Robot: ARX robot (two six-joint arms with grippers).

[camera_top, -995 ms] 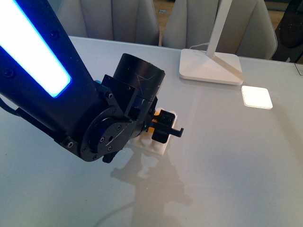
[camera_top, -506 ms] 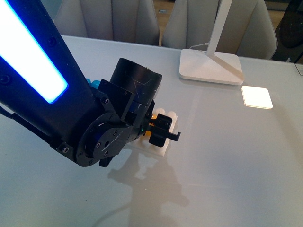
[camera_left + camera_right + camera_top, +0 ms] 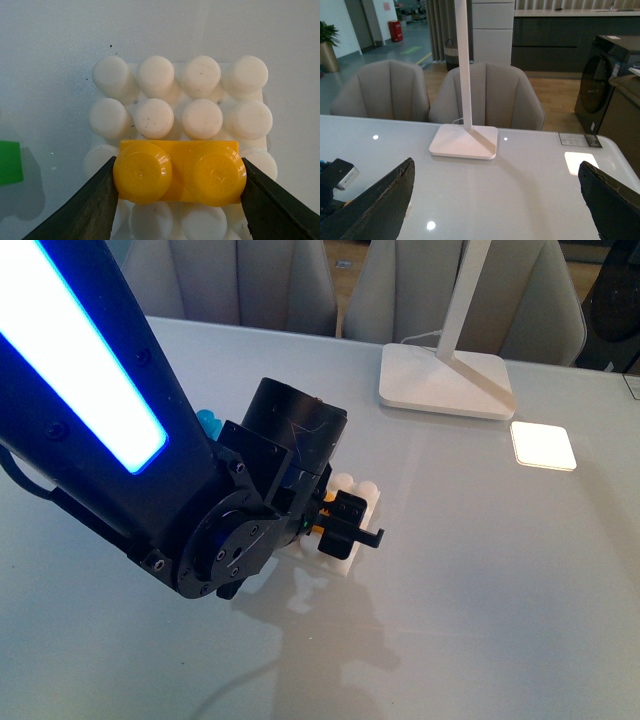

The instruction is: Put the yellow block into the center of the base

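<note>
In the left wrist view the yellow block, two studs up, is pinched end to end between my left gripper's dark fingers. It lies over the white studded base, covering the middle two studs of the third row from the far edge. I cannot tell whether it is pressed down or just above the studs. From the front, the big black left arm covers most of the base, and the left gripper is over it. My right gripper stands open above bare table, far from the base.
A green brick lies beside the base. A blue brick peeks out behind the left arm. The white lamp foot stands at the back right, with a bright square patch beside it. Chairs stand beyond the table's far edge.
The left arm has shifted a little over the base with the block still held. More of the base's far studs show beyond the gripper now.
</note>
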